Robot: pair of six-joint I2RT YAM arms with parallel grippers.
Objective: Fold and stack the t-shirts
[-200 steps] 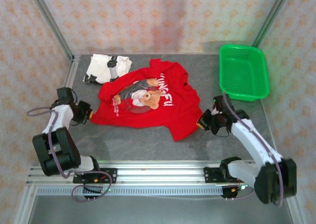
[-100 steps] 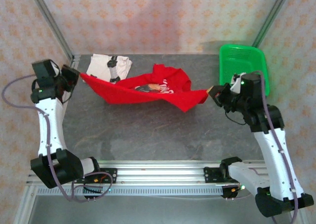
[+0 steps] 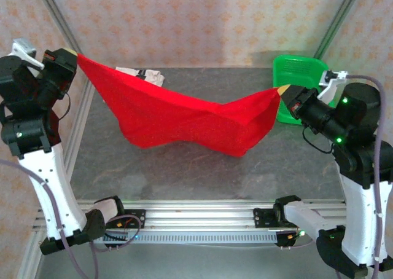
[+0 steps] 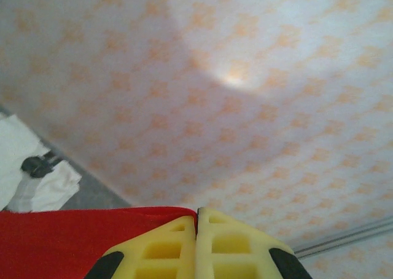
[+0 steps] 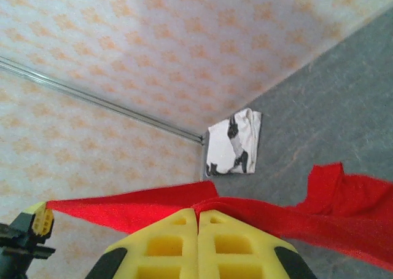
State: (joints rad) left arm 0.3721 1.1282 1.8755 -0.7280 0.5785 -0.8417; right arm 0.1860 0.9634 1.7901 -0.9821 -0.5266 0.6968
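We hold the red shirt (image 3: 178,116) higher than half a second ago; it now hangs stretched over the table (image 3: 184,174). Our left jaws and right jaws are each pinched closed on one end.

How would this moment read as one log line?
left claw: shut on red t-shirt | right claw: shut on red t-shirt | red t-shirt: stretched between claws above table | white t-shirt: folded, far left
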